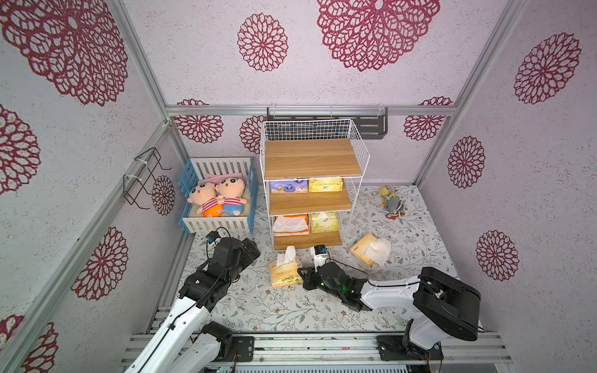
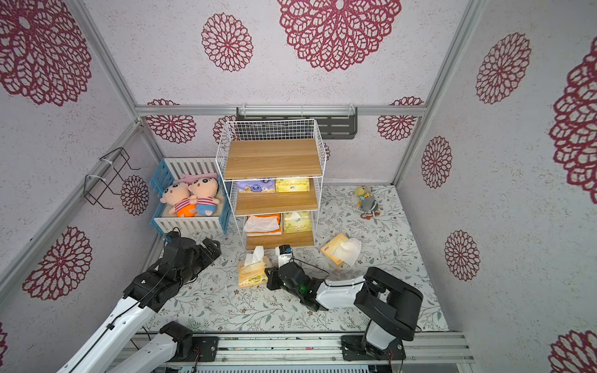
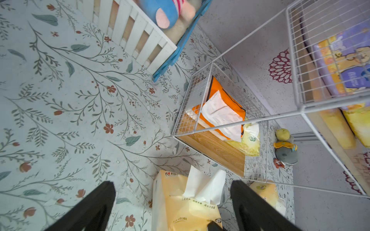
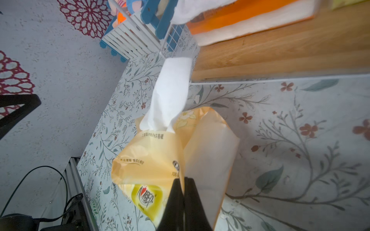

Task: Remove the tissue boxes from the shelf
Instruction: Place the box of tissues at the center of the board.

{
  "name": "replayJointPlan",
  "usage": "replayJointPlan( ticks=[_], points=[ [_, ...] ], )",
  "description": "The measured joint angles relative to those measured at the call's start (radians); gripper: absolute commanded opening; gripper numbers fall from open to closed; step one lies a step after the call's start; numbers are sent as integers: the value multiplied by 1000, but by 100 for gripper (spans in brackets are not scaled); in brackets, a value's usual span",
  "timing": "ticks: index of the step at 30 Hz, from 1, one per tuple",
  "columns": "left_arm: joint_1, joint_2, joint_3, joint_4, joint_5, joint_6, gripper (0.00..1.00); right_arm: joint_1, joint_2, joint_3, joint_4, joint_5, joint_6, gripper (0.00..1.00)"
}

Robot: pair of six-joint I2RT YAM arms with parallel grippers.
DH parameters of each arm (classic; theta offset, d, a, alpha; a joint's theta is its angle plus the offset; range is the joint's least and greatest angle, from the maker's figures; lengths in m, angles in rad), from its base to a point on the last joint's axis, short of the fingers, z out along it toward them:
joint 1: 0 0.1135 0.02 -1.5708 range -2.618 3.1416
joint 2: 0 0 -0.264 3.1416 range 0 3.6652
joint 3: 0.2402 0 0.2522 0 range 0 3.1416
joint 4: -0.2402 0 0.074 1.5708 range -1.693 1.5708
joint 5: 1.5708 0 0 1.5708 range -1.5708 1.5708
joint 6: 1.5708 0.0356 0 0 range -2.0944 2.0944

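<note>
right gripper (image 4: 183, 180): pinched shut on yellow pack (image 4: 152, 160) wrapper, 6 o'clock of shelf (image 1: 310, 203) | left gripper (image 3: 172, 182): wide open, empty | risk: thin film may slip or tear, dropping pack

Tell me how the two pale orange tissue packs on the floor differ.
The held pack is pinched in the shut right gripper; the loose pack lies untouched. The held pack's tissue stands in a narrow tuft; the loose pack's billows wide. Both are pale orange and off the shelf.
</note>
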Motion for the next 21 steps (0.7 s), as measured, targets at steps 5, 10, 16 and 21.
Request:
replayJointPlan(
  ticks=[5, 10, 16, 21],
  points=[
    [12, -39, -5, -34, -39, -21, 97, 40, 121, 73, 24, -16, 27, 0],
    [32, -29, 3, -92, -53, -16, 97, 78, 205, 155, 36, -29, 47, 29],
    [39, -10, 12, -156, -48, -8, 97, 88, 228, 178, 35, -49, 64, 58],
    [40, -29, 24, -173, -41, -5, 97, 88, 183, 179, 6, -50, 43, 59]
  ],
)
